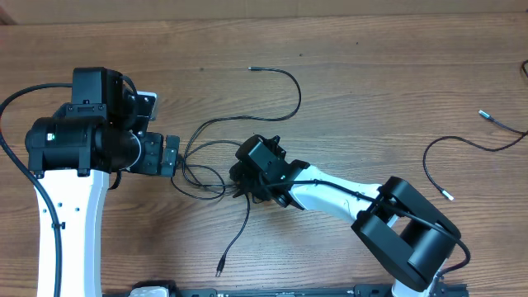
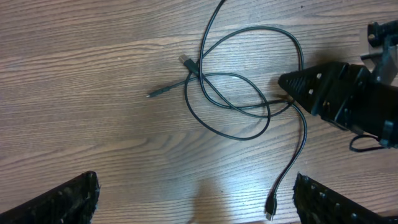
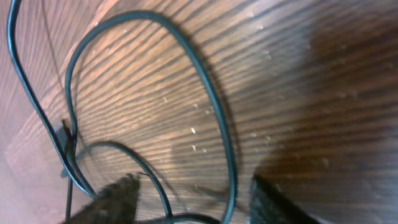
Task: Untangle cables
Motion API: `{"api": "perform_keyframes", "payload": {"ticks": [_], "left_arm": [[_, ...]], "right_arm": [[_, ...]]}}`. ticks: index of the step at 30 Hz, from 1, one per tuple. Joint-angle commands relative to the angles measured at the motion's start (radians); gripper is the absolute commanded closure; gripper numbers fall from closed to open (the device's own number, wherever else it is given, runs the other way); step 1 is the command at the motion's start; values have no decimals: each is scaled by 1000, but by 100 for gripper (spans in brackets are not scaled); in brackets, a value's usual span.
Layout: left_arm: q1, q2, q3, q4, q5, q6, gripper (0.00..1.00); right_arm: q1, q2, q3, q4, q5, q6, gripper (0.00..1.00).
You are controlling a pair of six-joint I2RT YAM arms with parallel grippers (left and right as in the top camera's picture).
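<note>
Cables [image 1: 205,169] are knotted at the middle of the desk [image 1: 371,66], between both tools. Right tool [image 3: 193,202] is at the knot's right rim, fingers apart and straddling a strand, with no clamp visible. Left tool [image 1: 171,156] is just off the left rim, wide apart and empty. Loops lie roughly left-right, with tails toward the far and near edges. Right arm is nearer, so the pull likely goes toward the right edge.

Both arms [image 1: 73,216] have white shells, black joints, black wiring
</note>
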Motion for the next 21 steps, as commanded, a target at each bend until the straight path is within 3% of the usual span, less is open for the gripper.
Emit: {"api": "perform_keyframes", "payload": {"ticks": [1, 4, 6, 8, 15, 21], "left_arm": [[6, 4, 5, 0, -7, 0, 0], [6, 4, 5, 0, -7, 0, 0], [6, 4, 5, 0, -7, 0, 0], [6, 4, 5, 0, -7, 0, 0], [6, 4, 5, 0, -7, 0, 0], [6, 4, 5, 0, -7, 0, 1]], "right_arm": [[5, 61, -14, 1, -2, 4, 53], [6, 61, -14, -2, -16, 4, 63], [6, 61, -14, -4, -18, 3, 84], [6, 61, -14, -3, -13, -1, 95], [-23, 27, 0, -4, -31, -150, 96], [-82, -190, 55, -106, -35, -329, 96]]}}
